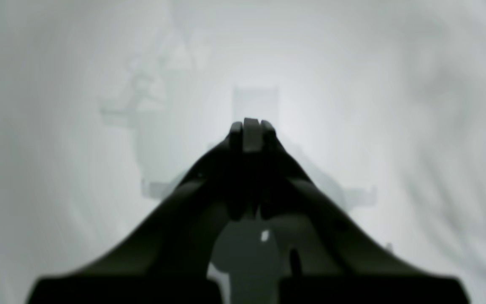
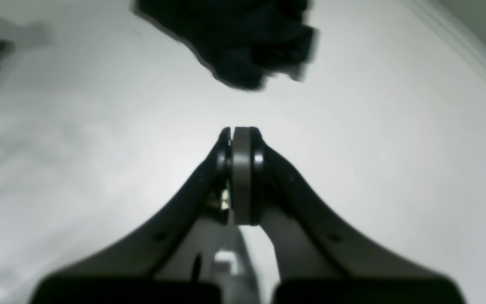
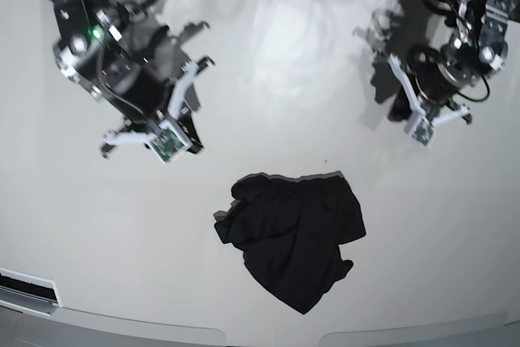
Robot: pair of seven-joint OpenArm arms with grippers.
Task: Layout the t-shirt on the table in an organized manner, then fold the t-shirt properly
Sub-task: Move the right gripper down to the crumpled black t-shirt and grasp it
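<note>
Right fingers (image 2: 241,131) pressed together, nothing between them, hanging over bare bench (image 2: 395,169). Left fingers (image 1: 251,124) likewise pressed together and empty (only arm shadows below). T-shirt (image 3: 291,237) lies crumpled in heap on bench, low centre in base view, at 5 o'clock from right arm, 8 o'clock from left arm, well apart from both. Likely reason: arms poised either side before reaching in. Layout not yet begun; sleeves and hem buried in folds.

t-shirt (image 3: 291,240): crumpled on the table (image 3: 268,79), near its front edge, centre | right gripper (image 3: 188,134): behind and left of it, apart | left gripper (image 3: 400,107): behind and right, well apart
</note>
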